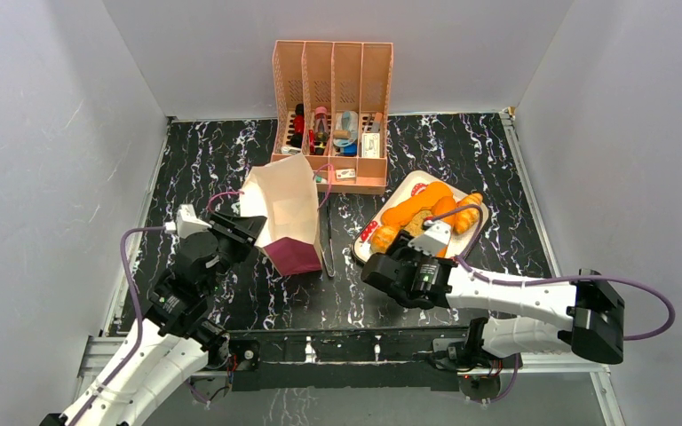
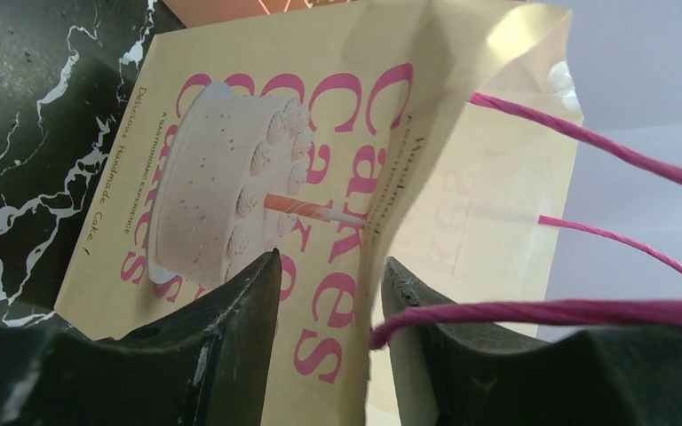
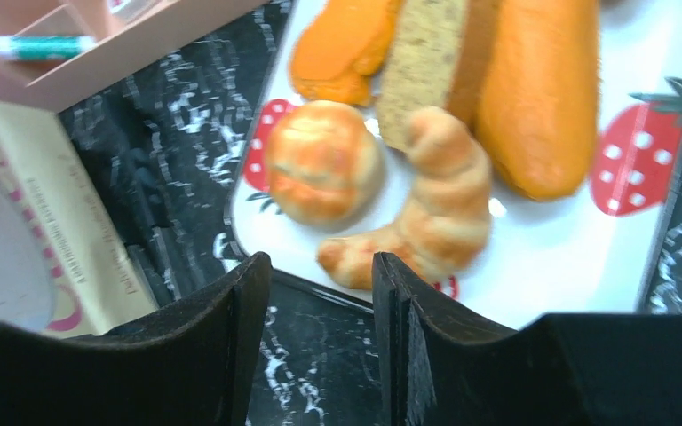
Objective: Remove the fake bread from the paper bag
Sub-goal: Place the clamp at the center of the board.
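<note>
The left gripper is held open at the left edge of the paper bag. The bag's paper edge passes between the spread fingers, and a pink handle runs over one finger. The right gripper is open and empty, just short of the white tray. The fake bread is laid on that tray, right of the bag. A peach organiser is placed behind both.
</note>
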`<act>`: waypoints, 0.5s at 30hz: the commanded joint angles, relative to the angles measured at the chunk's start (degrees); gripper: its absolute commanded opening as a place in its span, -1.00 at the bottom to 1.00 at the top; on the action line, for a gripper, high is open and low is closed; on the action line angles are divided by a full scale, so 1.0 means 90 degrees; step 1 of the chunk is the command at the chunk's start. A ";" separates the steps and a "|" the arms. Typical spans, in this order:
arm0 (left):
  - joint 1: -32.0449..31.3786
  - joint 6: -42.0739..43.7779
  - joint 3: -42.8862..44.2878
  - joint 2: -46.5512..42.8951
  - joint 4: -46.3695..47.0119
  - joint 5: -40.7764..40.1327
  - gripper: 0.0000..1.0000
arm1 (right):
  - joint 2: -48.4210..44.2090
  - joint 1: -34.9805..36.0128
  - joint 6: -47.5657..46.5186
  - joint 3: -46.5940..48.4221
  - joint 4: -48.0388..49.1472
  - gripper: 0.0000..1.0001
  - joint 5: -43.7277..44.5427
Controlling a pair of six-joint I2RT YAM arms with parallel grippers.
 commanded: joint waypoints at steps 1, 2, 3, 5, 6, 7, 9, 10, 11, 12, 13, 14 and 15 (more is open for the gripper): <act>0.0017 0.0471 0.0369 -0.0116 -0.0158 -0.0196 -0.10 | -0.0100 0.0048 0.2505 -0.0153 -0.1976 -0.14 0.0008; 0.0022 0.0526 0.0401 -0.0117 -0.0170 -0.0216 -0.09 | -0.0081 0.0048 0.2830 -0.0152 -0.2233 -0.14 -0.0079; 0.0020 0.0610 0.0440 -0.0128 -0.0172 -0.0223 -0.08 | -0.0068 0.0048 0.3135 -0.0159 -0.2480 -0.15 -0.0179; 0.0022 0.0779 0.0480 -0.0177 -0.0138 -0.0260 -0.05 | -0.0023 0.0048 0.3871 -0.0225 -0.2936 -0.18 -0.0421; 0.0019 0.0857 0.0498 -0.0208 -0.0123 -0.0291 -0.02 | -0.0048 0.0048 0.4128 -0.0299 -0.3107 -0.21 -0.0617; 0.0018 0.0964 0.0540 -0.0223 -0.0121 -0.0302 0.02 | -0.0136 0.0053 0.4294 -0.0431 -0.3145 -0.23 -0.0784; 0.0018 0.1146 0.0598 -0.0283 -0.0150 -0.0322 0.08 | -0.0431 0.0063 0.4360 -0.0685 -0.2995 -0.25 -0.1103; 0.0019 0.1228 0.0606 -0.0351 -0.0169 -0.0341 0.11 | -0.0577 0.0091 0.4344 -0.0795 -0.2850 -0.27 -0.1327; 0.0018 0.1302 0.0628 -0.0385 -0.0209 -0.0369 0.12 | -0.0628 0.0141 0.4325 -0.0834 -0.2726 -0.29 -0.1466; 0.0025 0.1352 0.0636 -0.0420 -0.0229 -0.0379 0.13 | -0.0628 0.0215 0.4325 -0.0848 -0.2610 -0.33 -0.1594; 0.0017 0.1426 0.0659 -0.0459 -0.0230 -0.0387 0.13 | -0.0577 0.0319 0.4369 -0.0860 -0.2489 -0.38 -0.1776; 0.0021 0.1495 0.0695 -0.0489 -0.0240 -0.0381 0.14 | -0.0496 0.0420 0.4408 -0.0883 -0.2379 -0.40 -0.1947; 0.0018 0.1610 0.0752 -0.0511 -0.0277 -0.0371 0.15 | -0.0372 0.0624 0.4562 -0.0903 -0.2290 -0.48 -0.2100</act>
